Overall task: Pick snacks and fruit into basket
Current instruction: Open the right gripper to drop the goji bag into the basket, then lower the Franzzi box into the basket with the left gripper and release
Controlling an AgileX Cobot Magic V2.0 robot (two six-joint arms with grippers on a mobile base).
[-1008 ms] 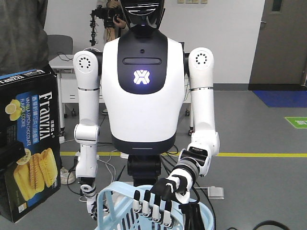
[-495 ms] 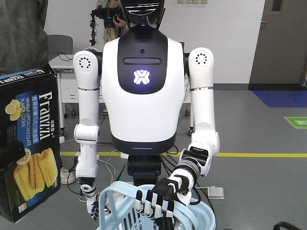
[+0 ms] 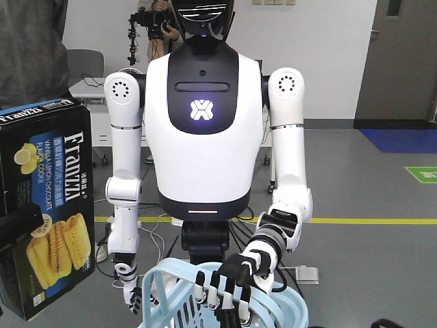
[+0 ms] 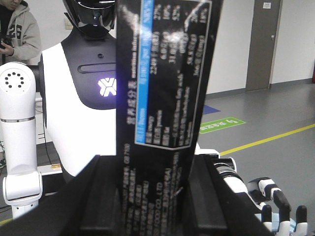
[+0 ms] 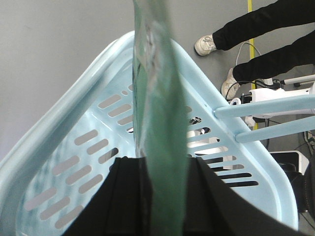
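Above the basket (image 5: 69,113), right pincer (image 5: 160,169) grips the green pouch (image 5: 155,88), left pincer (image 4: 153,169) the cookie box (image 4: 162,73).

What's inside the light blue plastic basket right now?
The light blue lattice basket shows only bare slotted walls. The mint-green pouch in the right gripper covers a middle strip, and the gripper hides the near part.

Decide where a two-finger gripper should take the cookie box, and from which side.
Across its thin depth, jaws on the broad front and back faces, coming in from the narrow label side. The box is a flat upright slab; that depth alone seems to fit the jaws, as the left gripper shows.
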